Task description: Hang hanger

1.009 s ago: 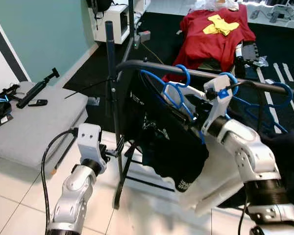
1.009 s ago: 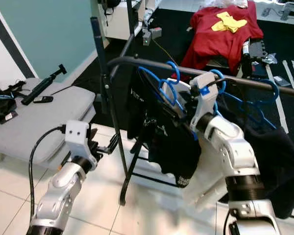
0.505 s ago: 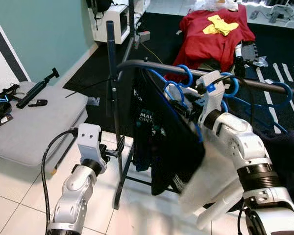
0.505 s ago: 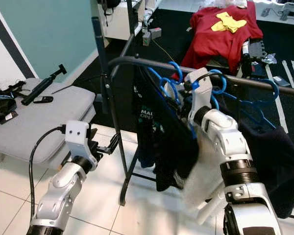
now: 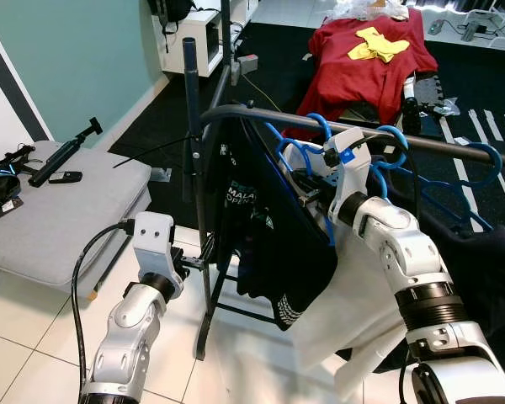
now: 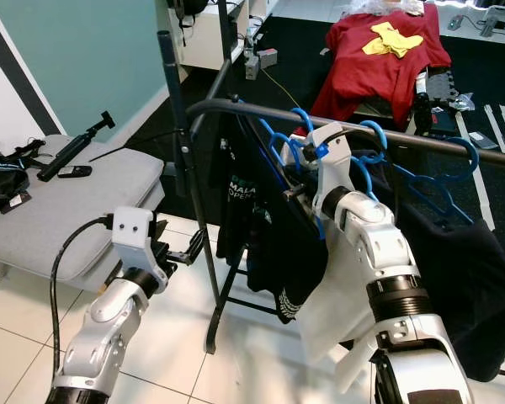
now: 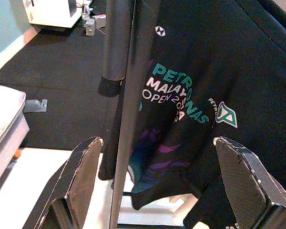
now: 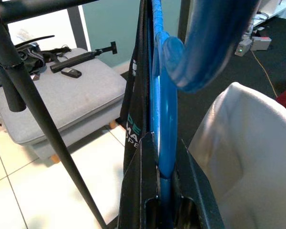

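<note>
A dark clothes rail [image 5: 261,114] runs across the view on a black upright pole [image 5: 194,151]. My right gripper [image 5: 307,189] is just under the rail, shut on the neck of a blue hanger [image 8: 161,119] that carries a black printed T-shirt [image 5: 265,227]. The hanger's blue hook [image 5: 318,126] is up at the rail, and I cannot tell whether it rests on it. Other blue hangers [image 5: 480,160] hang further right. My left gripper [image 7: 158,140] is open, low beside the pole, facing the shirt with nothing between its fingers [image 7: 83,176].
A white garment [image 5: 353,311] and a dark one [image 5: 488,278] hang beside the black shirt. A grey cushioned bench [image 5: 59,210] with a black handle [image 5: 63,151] stands at the left. A red shirt [image 5: 366,63] lies behind the rack on dark carpet.
My right gripper has carried the blue hanger leftward along the rail, and the black shirt has swung and turned its print toward me. The left arm has not moved.
</note>
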`<state>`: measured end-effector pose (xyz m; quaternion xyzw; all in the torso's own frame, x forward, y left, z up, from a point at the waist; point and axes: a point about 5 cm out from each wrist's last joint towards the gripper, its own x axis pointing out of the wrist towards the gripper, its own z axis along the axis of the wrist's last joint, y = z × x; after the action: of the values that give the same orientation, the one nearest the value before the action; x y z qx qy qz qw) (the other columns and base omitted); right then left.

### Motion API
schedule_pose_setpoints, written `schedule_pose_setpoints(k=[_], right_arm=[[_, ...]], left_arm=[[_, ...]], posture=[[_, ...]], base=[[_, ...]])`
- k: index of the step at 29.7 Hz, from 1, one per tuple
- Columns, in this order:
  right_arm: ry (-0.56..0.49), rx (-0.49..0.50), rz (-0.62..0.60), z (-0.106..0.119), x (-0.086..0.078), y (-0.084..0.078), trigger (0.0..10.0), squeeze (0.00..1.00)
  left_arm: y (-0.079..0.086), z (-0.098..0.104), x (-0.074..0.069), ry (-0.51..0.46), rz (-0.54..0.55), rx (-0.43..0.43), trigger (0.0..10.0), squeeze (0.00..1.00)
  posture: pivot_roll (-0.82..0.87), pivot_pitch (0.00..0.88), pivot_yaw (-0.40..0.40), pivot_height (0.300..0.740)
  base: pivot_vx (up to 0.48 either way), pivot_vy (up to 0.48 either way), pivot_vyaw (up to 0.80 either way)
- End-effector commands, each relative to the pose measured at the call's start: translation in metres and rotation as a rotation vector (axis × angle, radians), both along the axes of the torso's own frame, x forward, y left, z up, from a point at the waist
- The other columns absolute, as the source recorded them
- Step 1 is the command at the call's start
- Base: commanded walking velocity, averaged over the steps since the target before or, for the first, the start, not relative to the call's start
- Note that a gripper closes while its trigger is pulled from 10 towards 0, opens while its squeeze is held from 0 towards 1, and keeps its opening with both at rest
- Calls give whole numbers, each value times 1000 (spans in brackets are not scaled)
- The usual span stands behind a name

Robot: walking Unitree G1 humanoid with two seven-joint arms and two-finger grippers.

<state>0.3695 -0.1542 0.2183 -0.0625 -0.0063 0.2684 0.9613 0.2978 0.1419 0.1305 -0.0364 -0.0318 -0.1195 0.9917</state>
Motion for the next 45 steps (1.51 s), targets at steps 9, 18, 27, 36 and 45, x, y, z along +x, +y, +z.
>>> schedule_pose_setpoints(k=[9, 18, 27, 36, 45], right_arm=[[-11, 10, -40, -4, -7, -12, 0, 0], [-118, -43, -65, 19, -44, -22, 0, 0], [-217, 23, 20, 37, -75, -3, 0, 0], [-129, -6, 35, 20, -84, 3, 0, 0], [-13, 39, 42, 2, -101, 23, 0, 0]], left_arm=[[-1, -4, 0, 24, 0, -16, 10000, 0], [3, -4, -1, 25, 7, -24, 10000, 0], [4, -6, 2, 39, 4, -21, 10000, 0], [4, -6, 2, 45, 14, -21, 10000, 0], [5, -8, 3, 63, -3, -26, 10000, 0]], posture=[[-46, 178, 2, 740], [-70, 187, 10, 740], [-85, 187, 26, 740], [-85, 187, 23, 740], [-89, 187, 29, 740]], base=[[0, 0, 0], [0, 0, 0], [0, 0, 0], [0, 0, 0], [0, 0, 0]])
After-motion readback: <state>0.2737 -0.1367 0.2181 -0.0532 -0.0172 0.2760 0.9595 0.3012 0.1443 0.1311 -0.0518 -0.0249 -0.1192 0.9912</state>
